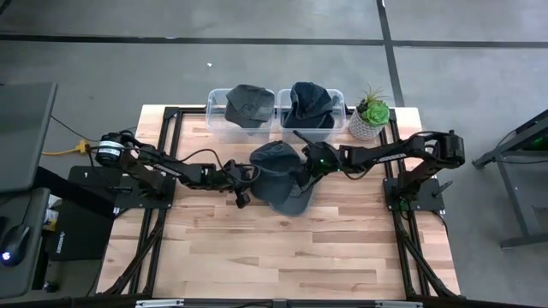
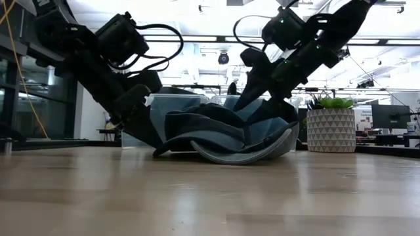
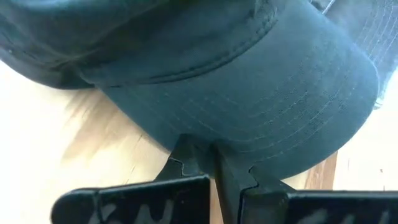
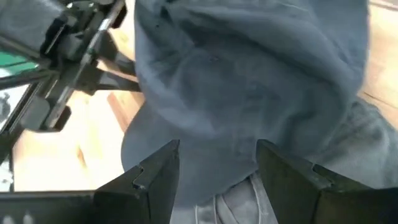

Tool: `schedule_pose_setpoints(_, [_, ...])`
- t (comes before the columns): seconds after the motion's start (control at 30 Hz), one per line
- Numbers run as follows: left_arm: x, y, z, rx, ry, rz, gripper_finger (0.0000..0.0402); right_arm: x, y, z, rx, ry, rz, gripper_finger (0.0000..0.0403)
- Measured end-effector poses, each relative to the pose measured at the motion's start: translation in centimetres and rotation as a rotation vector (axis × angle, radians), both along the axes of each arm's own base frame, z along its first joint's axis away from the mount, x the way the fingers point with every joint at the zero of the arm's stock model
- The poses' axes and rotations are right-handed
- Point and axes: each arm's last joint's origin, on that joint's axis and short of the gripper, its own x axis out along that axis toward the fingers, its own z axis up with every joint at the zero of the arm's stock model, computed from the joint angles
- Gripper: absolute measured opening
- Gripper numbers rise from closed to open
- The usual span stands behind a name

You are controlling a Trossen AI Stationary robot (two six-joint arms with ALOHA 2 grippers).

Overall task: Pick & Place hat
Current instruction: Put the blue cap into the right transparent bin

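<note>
Two overlapping dark blue-grey caps lie at the table's middle, their curved brims [image 2: 243, 154] resting on the wood. My left gripper [image 1: 243, 186] is at the caps' left side, shut on one brim's edge. My right gripper [image 1: 305, 166] comes from the right, open, and its two fingers [image 4: 155, 177] stand on either side of one cap's crumpled crown [image 4: 249, 93]. I cannot tell whether they touch it. In the low view my left gripper [image 2: 146, 131] shows at the left and my right gripper [image 2: 262, 82] above the crown. My left gripper pinches the brim's edge [image 3: 208, 144] between its two fingers, which come low and slanting from the table's left. The brim spreads out beyond the fingers. The caps lie on the table.
Two clear bins stand at the table's far edge, the left bin [image 1: 221, 122] and the right bin [image 1: 336, 120], each with a dark hat inside. A potted plant [image 1: 371, 113] stands to their right. Bare wood [image 1: 282, 257] lies toward the near edge.
</note>
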Motion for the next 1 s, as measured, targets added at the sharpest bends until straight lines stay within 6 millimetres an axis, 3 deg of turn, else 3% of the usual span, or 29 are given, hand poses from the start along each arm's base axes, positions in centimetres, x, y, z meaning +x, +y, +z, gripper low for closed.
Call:
schedule_pose_setpoints(0.37, [0.6, 0.1, 1.5, 0.052, 0.0, 0.006, 0.0, -0.6, -0.1, -0.6, 0.163, 0.057, -0.214, 0.0204])
schedule_pose_setpoints(0.63, [1.7, 0.2, 3.0, 0.125, -0.041, -0.028, 0.0, -0.9, -0.2, -1.0, 0.192, 0.095, -0.266, 0.0205])
schedule_pose_setpoints(1.0, [2.0, 0.2, 1.7, 0.127, -0.001, -0.033, 0.0, -0.5, -1.6, -0.3, 0.065, 0.02, -0.22, 0.0205])
